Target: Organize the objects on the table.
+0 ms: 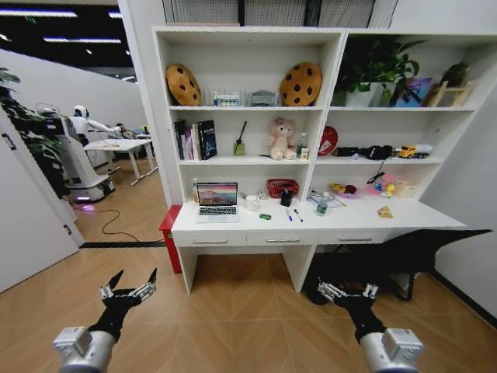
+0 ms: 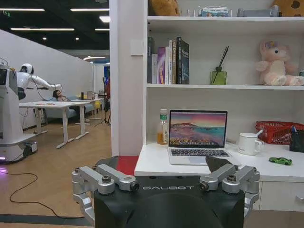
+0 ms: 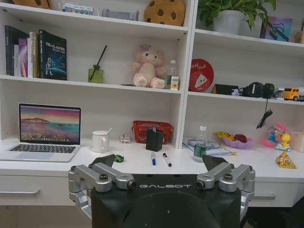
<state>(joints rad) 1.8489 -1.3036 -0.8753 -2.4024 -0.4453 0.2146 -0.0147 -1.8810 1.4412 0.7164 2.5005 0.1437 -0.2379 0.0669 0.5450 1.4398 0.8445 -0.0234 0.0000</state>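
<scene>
The long white table point(image 1: 233, 227) stands ahead, joined to white shelving. On it lie an open silver laptop point(image 1: 217, 200), a small green toy car point(image 1: 265, 217), a blue pen point(image 1: 289, 215) and a black pen point(image 1: 298, 215). My left gripper point(image 1: 136, 276) and right gripper point(image 1: 347, 289) hang open and empty over the wooden floor, well short of the table. The left wrist view faces the laptop point(image 2: 197, 137) and car point(image 2: 280, 161). The right wrist view faces the car point(image 3: 118, 158), blue pen point(image 3: 153, 158) and black pen point(image 3: 167, 159).
Also on the table are a white mug point(image 3: 99, 141), a red mesh basket point(image 3: 152, 130), a black pen holder point(image 3: 154, 140), a water bottle point(image 3: 201, 143) and a yellow triangular pack point(image 3: 285, 160). A red box point(image 1: 168, 225) stands left of the table. Another robot point(image 1: 74, 151) stands far left.
</scene>
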